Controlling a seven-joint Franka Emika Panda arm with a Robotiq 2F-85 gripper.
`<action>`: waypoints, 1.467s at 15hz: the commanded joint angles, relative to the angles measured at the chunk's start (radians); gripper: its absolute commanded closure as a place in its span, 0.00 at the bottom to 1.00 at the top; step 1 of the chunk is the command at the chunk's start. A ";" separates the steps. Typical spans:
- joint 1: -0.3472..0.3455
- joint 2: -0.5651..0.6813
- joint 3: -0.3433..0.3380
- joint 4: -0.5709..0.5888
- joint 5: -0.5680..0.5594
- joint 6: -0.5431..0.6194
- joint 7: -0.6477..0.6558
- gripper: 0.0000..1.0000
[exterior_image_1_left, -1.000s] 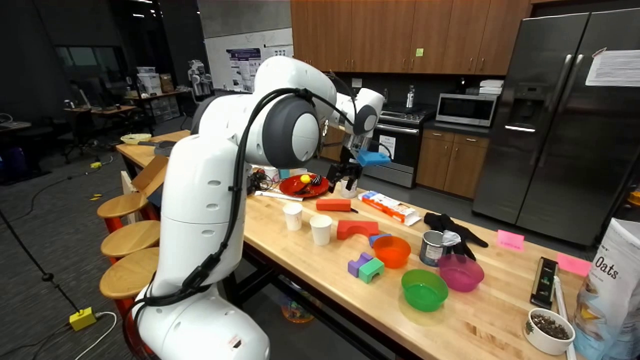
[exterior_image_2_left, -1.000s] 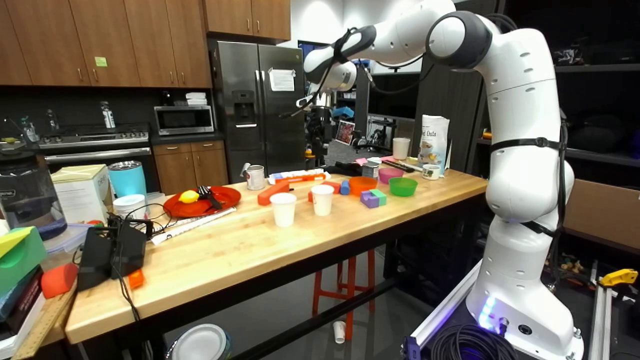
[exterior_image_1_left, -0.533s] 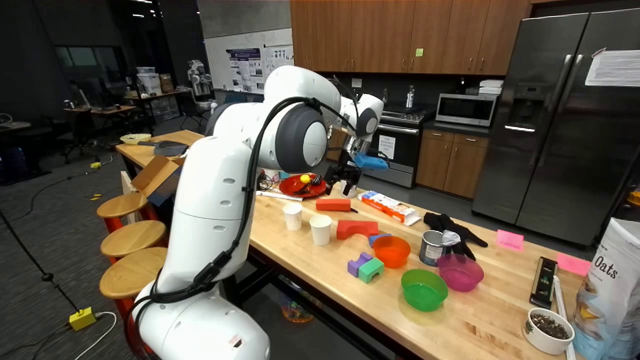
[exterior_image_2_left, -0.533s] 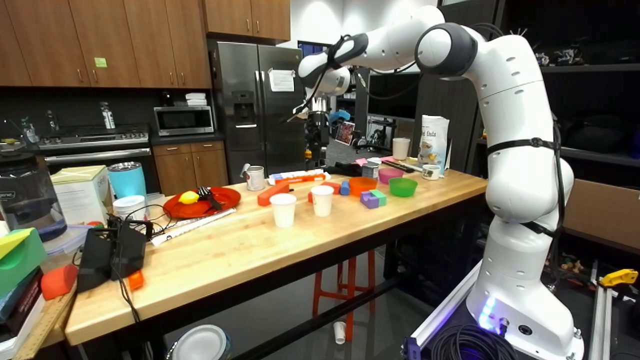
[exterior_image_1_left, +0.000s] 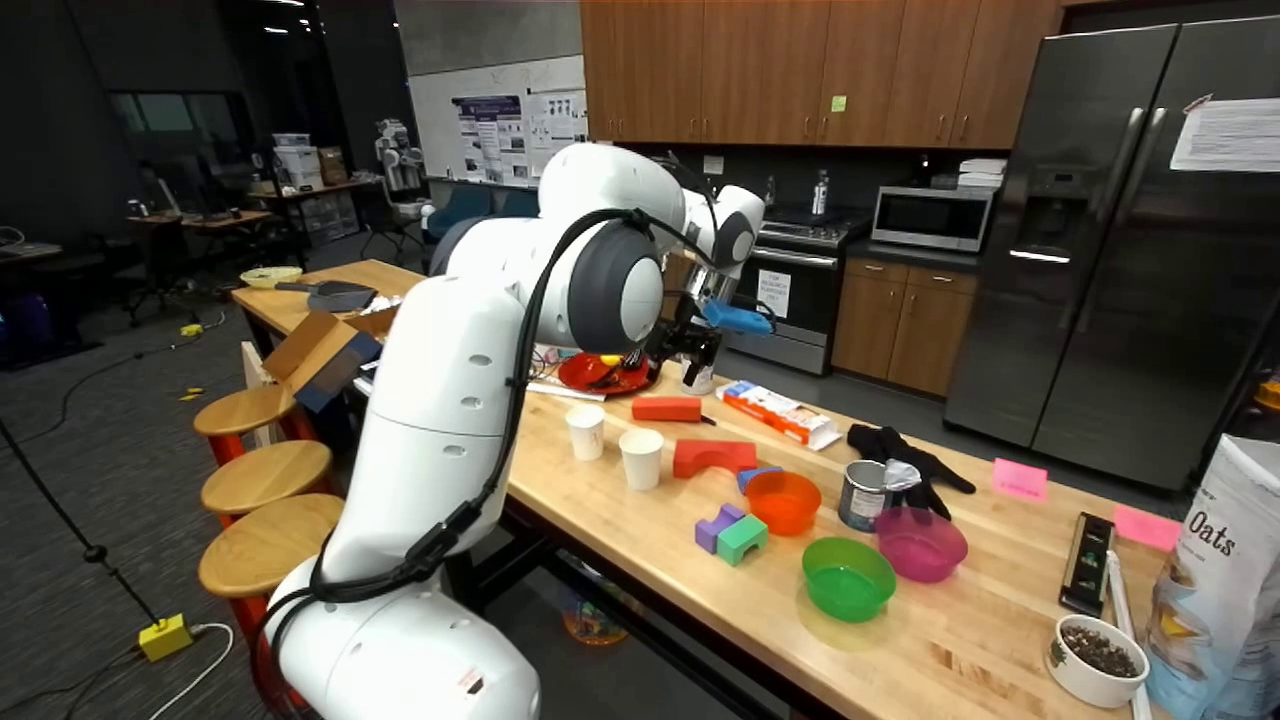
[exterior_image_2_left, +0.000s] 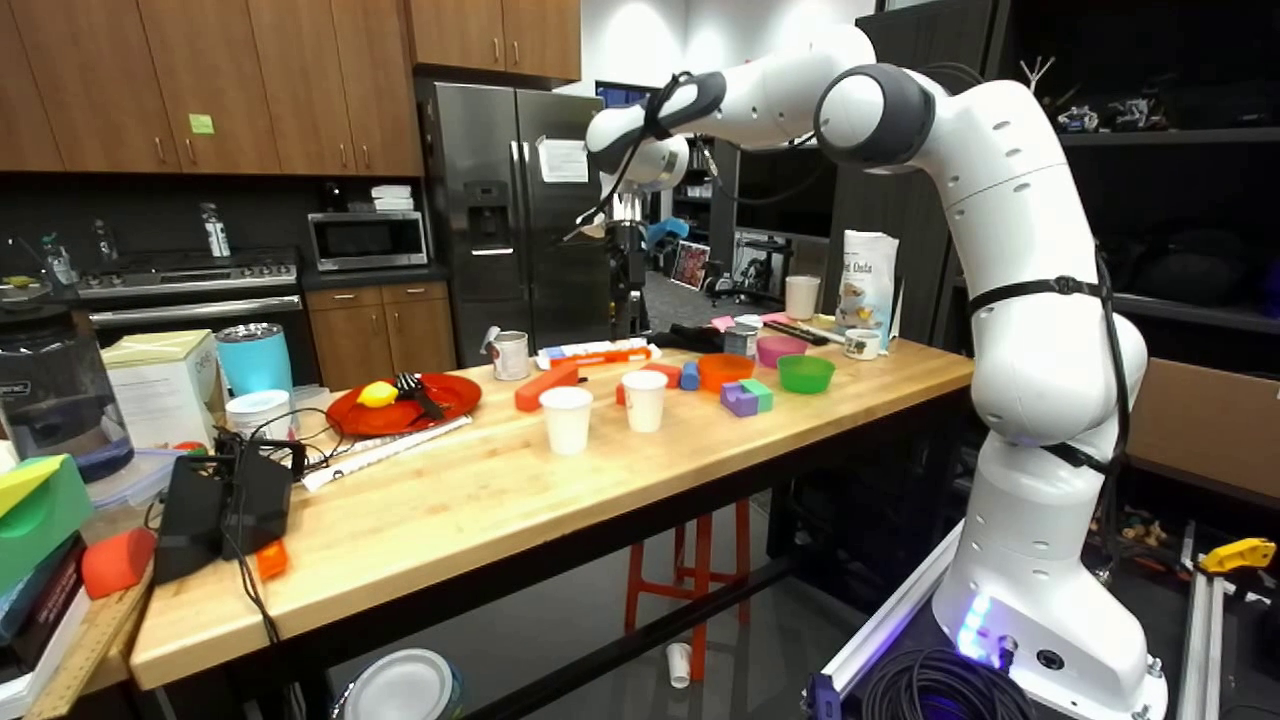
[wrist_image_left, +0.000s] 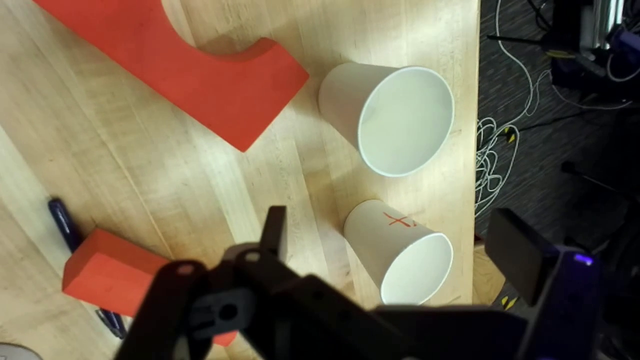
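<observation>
Cup with red mark (wrist_image_left: 390, 244) upright, lower than tool (wrist_image_left: 396, 235) and apart; wide-spread jaws frame it in wrist view.

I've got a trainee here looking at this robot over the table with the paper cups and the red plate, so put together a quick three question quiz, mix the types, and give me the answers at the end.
1. True or false: in the wrist view, the jaws are shut tight together.
2. Multiple choice: what colour is the X mark on the lower white cup in the wrist view? A) blue B) red C) green
3. Fill in the blank: in an exterior view, the lemon lies on a red ____.

Key:
1. False: the jaws stand open, well apart.
2. B
3. plate
</observation>
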 joint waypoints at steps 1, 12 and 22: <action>-0.008 0.002 0.010 0.004 -0.004 -0.003 0.003 0.00; -0.073 0.283 0.032 0.319 0.056 -0.123 -0.075 0.00; -0.077 0.455 0.056 0.547 0.050 -0.236 -0.086 0.00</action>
